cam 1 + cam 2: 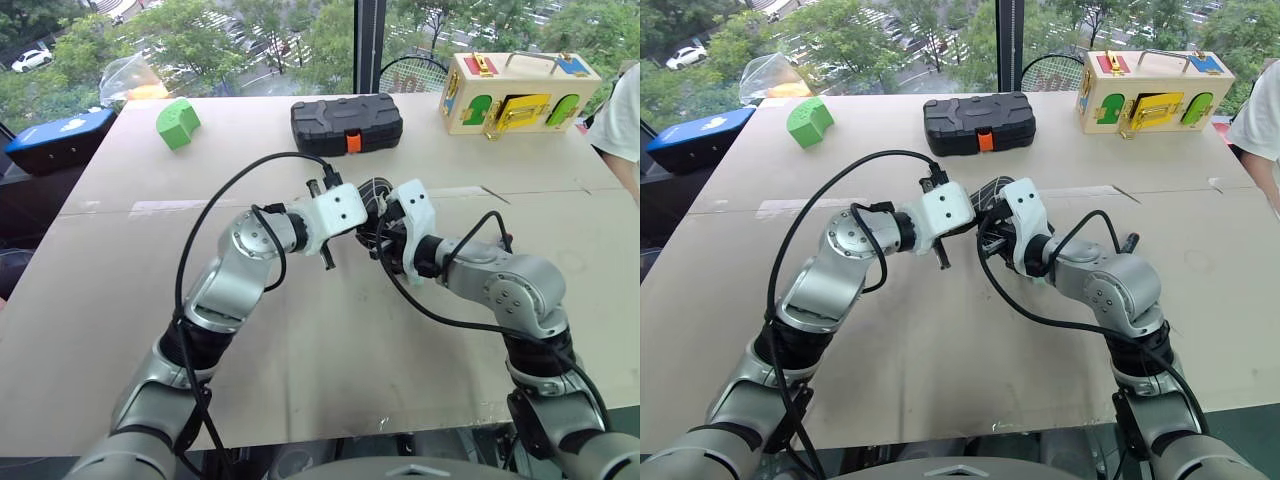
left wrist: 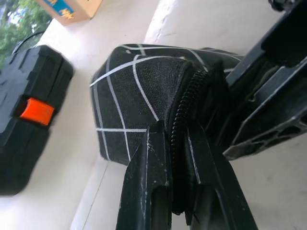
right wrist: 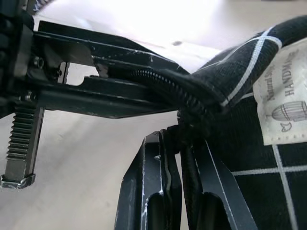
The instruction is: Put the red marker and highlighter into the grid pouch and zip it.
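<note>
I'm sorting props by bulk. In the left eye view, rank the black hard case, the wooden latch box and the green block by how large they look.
1. wooden latch box
2. black hard case, close behind and nearer the camera, so this order is unsure
3. green block, clearly smallest

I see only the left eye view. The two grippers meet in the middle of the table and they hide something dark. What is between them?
Observer: The grid pouch, black with white lines. The left gripper is shut on its zipper edge.
Operator: And the right gripper?
Observer: The right gripper is shut at the zipper too, beside the pouch's white label.
Operator: Is the zipper closed?
Observer: In the left wrist view, the stretch of teeth above the fingers looks closed; the rest is hidden.
</note>
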You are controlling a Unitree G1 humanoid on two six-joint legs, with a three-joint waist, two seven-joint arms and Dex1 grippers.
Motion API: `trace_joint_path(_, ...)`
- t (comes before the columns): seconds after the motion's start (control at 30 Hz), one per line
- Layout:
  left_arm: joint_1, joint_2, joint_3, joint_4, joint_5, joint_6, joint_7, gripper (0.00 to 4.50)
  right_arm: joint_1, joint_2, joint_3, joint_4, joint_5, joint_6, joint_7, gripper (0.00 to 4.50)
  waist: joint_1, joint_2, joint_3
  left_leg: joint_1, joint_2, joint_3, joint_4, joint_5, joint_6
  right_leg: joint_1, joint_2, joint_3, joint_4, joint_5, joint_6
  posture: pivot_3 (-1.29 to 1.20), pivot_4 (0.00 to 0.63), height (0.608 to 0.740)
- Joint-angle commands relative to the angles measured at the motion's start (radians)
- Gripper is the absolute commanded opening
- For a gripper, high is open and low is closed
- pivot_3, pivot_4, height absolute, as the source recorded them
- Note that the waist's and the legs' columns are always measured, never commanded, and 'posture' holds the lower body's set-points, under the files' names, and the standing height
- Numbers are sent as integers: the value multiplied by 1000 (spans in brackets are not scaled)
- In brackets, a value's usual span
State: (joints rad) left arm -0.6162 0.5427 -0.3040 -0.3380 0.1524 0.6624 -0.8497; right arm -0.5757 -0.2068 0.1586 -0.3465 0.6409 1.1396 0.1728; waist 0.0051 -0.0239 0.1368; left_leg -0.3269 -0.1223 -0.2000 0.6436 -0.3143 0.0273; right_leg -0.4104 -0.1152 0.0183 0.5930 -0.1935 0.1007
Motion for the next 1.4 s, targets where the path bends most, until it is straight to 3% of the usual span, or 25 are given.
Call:
trace_joint_path(0.03, -16, 69, 39, -51, -26, 28, -41, 0, -10, -17, -36, -60, 17, -1, 38, 99, -1, 0, 0, 0, 0, 0, 0, 0, 0, 0, 0, 0, 0, 0, 0, 0, 150, 740)
trace_joint_path(0.23, 17, 181, 50, -65, -37, 1, -75, 0, 43, -87, -94, -123, 15, 57, 31, 99, 7, 0, 0, 0, 0, 0, 0, 0, 0, 0, 0, 0, 0, 0, 0, 0, 150, 740)
trace_joint_path(0.77, 139, 310, -12, -115, -100, 15, -212, 0, 45, -86, -86, -129, -32, 81, 18, 99, 6, 0, 0, 0, 0, 0, 0, 0, 0, -1, 0, 0, 0, 0, 0, 0, 150, 740)
trace_joint_path(1.17, 200, 293, -30, -59, -108, -80, -192, 0, 93, -121, -51, -205, -14, 131, 57, 99, 7, 0, 0, 0, 0, 1, 0, 0, 0, -1, 0, 1, 0, 0, -1, 0, 150, 740)
trace_joint_path(1.4, 202, 259, -29, -58, -133, -31, -194, 0, 97, -126, -4, -268, 3, 152, 90, 99, 7, 0, 0, 0, 0, 1, 0, 0, 0, 0, 0, 0, 0, 0, -1, 0, 150, 740)
